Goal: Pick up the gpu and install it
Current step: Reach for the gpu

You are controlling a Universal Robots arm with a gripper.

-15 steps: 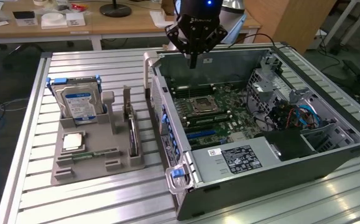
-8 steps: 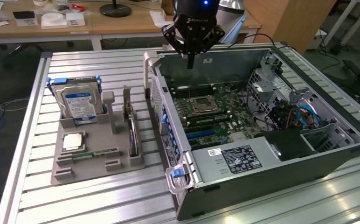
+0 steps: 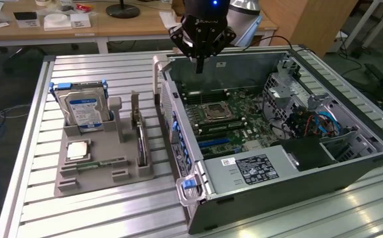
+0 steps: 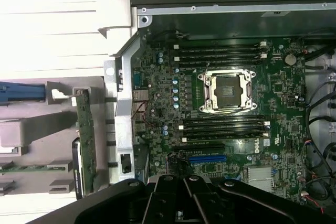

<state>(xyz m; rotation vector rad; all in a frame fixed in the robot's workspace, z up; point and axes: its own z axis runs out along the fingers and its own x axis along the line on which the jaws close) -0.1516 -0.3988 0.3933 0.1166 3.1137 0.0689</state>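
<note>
My end effector (image 3: 199,67) hangs with its fingers pressed together and nothing between them. It is poised above one corner of the open computer case (image 3: 297,193), near the wall that faces the parts holder. I read that as a look-down pose. From there the wrist camera takes in the motherboard (image 4: 157,129) inside the case, with its bare CPU socket (image 4: 228,92) and the blue expansion slot (image 4: 207,157), which is my guess for where the card has to seat. The case lies on its side with the panel off so the board faces up, which would let a card go in from straight above. The gpu (image 3: 138,135) is not in hand. It stands on its long edge in a groove of the grey parts holder (image 3: 135,174) just outside the case, well below and apart from the fingers. I judge that standing it upright leaves its upper edge free for a pinch from above and orients it much as it would sit in a slot. Further from the case, in the same holder, a hard drive (image 3: 84,110) with a blue-and-white label also stands on edge. Everything sits on the slatted metal table (image 3: 98,69). No part of the pickup is done yet.
</note>
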